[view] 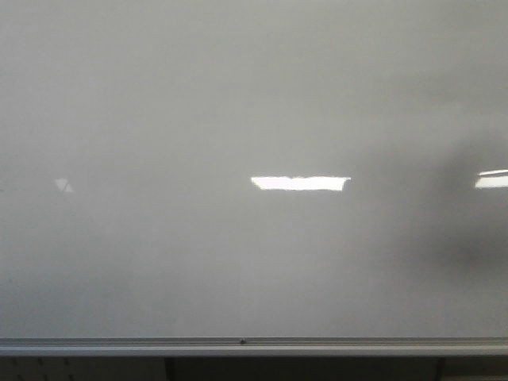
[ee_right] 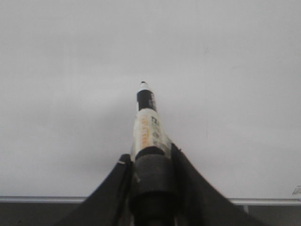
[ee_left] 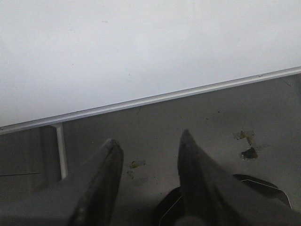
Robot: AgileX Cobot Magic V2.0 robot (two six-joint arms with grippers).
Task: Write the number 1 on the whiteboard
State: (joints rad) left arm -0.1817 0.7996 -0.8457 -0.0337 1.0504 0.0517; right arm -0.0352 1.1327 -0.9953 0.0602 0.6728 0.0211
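The whiteboard (view: 238,95) fills the front view, glossy grey-white, with its silver frame edge (view: 238,343) along the bottom. No number 1 shows on it in any view. My right gripper (ee_right: 149,151) is shut on a marker (ee_right: 146,125) with a black grip, a white and orange label and a black tip. The tip points at the whiteboard (ee_right: 70,70); I cannot tell whether it touches. My left gripper (ee_left: 149,137) is open and holds nothing, low over a dark surface below the whiteboard (ee_left: 141,47). Neither gripper shows in the front view.
Bright light reflections (view: 300,183) lie on the board, another at the right edge (view: 492,179) inside a dark shadow (view: 468,214). Below the frame the left wrist view shows a dark grey surface (ee_left: 211,117) with small scraps (ee_left: 245,136) and a white post (ee_left: 61,150).
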